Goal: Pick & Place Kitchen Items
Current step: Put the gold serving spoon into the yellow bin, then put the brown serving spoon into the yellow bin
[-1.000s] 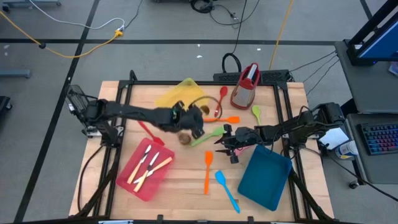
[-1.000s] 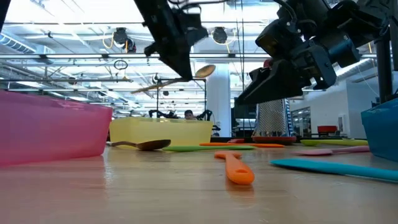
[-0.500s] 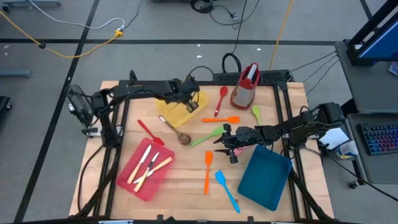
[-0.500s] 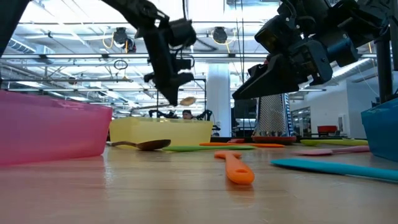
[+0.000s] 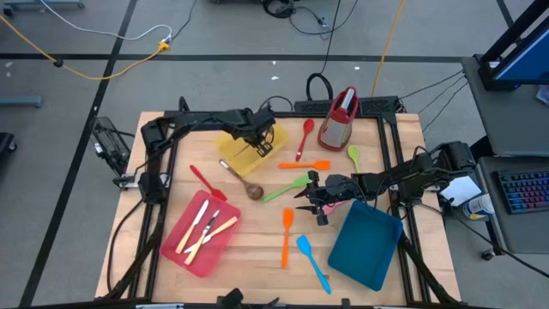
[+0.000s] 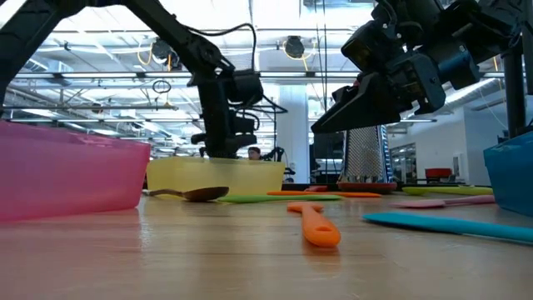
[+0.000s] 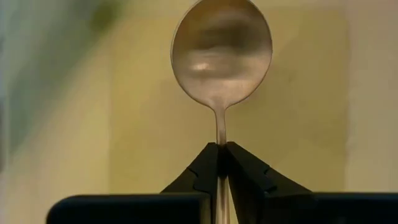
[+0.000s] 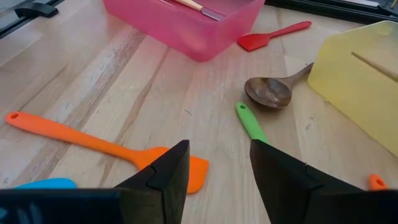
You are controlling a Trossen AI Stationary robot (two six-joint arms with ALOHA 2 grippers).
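Moved since earlier: left gripper [image 7: 221,149], fingers grasping spoon [image 7: 221,53], now over yellow tray [image 5: 249,148]. Step: placing; release required next. Right gripper [image 8: 217,165]: fingers parted, nothing held.

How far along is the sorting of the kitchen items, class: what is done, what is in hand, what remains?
Done: pale cutlery lies in the pink tray. In hand: the left gripper pinches a spoon over the yellow tray. Left: the dark wooden spoon, the spatulas and other utensils on the table; the blue tray holds nothing. The right gripper hovers open.
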